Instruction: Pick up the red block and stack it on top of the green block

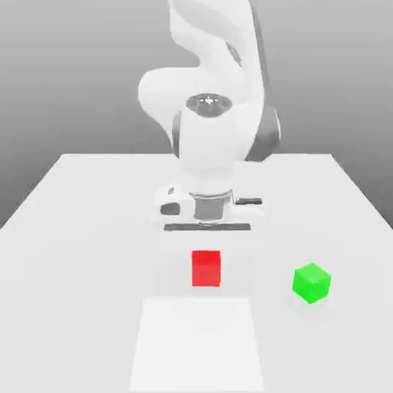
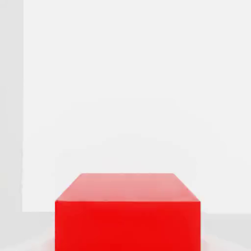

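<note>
While the red block (image 1: 206,269) is seen against the white table (image 1: 77,230), nothing is stacked yet.
My hand (image 1: 206,209) hangs low just behind and above that cube, and my hand view has it close below me (image 2: 127,218), but I cannot tell whether my jaws are spread or pinching it. The green block (image 1: 312,282) rests apart, toward the exterior view's right, its top bare. As I judge it, the carry across and the placing are both left to do.
</note>
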